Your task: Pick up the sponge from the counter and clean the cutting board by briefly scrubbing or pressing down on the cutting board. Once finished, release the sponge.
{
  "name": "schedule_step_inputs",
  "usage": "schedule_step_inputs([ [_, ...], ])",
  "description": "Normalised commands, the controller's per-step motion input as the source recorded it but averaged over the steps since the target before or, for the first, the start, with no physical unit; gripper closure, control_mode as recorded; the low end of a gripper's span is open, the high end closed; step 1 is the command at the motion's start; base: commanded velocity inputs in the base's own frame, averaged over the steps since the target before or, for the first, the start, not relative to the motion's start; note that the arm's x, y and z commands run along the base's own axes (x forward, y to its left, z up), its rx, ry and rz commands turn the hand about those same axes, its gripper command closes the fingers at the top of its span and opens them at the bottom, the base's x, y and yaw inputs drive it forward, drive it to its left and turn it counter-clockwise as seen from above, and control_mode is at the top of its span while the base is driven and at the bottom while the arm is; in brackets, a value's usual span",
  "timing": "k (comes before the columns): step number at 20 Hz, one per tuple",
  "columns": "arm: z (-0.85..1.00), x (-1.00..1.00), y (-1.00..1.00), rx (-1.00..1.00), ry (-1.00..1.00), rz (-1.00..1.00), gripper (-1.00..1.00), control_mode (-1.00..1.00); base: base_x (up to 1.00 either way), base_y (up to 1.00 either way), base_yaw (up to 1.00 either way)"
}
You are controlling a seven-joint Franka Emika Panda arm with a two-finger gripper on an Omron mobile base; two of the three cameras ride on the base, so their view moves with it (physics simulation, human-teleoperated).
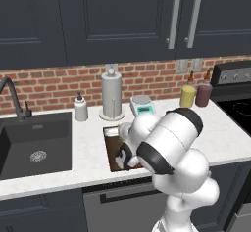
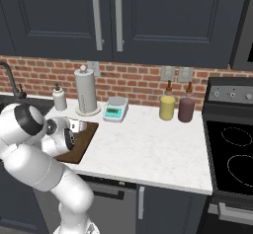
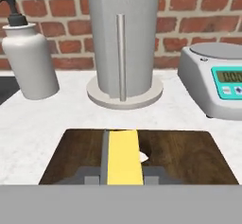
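The tool (image 3: 124,173) is clamped on the sponge (image 3: 124,157), which stands on edge between the two fingers, its yellow body to the right and its grey-green scrub face to the left. The sponge is held low over the far part of the cutting board (image 3: 189,157), partly covering the board's small round hole; whether it touches the wood cannot be told. The board (image 1: 113,152) lies on the white tabletop (image 1: 88,152), right of the dark sink (image 1: 34,145). Beyond the board stand a paper towel holder (image 3: 123,38), a white soap bottle (image 3: 29,57) to its left and a kitchen scale (image 3: 215,79) to its right.
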Motion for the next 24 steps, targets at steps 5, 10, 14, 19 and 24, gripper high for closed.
schedule_step_inputs([
  [5, 0.28, -0.53, 0.0, 0.06, 0.06, 0.0, 1.0, -1.0, 0.0, 0.0, 0.0],
  [10, 0.59, -0.29, 0.0, 0.12, 0.15, 0.0, 1.0, -1.0, 0.0, 0.0, 0.0],
  [14, 0.5, -0.4, 0.0, 0.12, 0.18, 0.0, 1.0, -1.0, 0.0, 0.0, 0.0],
  [19, 0.41, -0.14, 0.0, 0.09, 0.23, 0.0, 1.0, -1.0, 0.0, 0.0, 0.0],
  [24, 0.0, 0.0, -0.36, 0.0, 0.18, -0.01, 1.0, -1.0, 0.0, 0.0, 0.0],
])
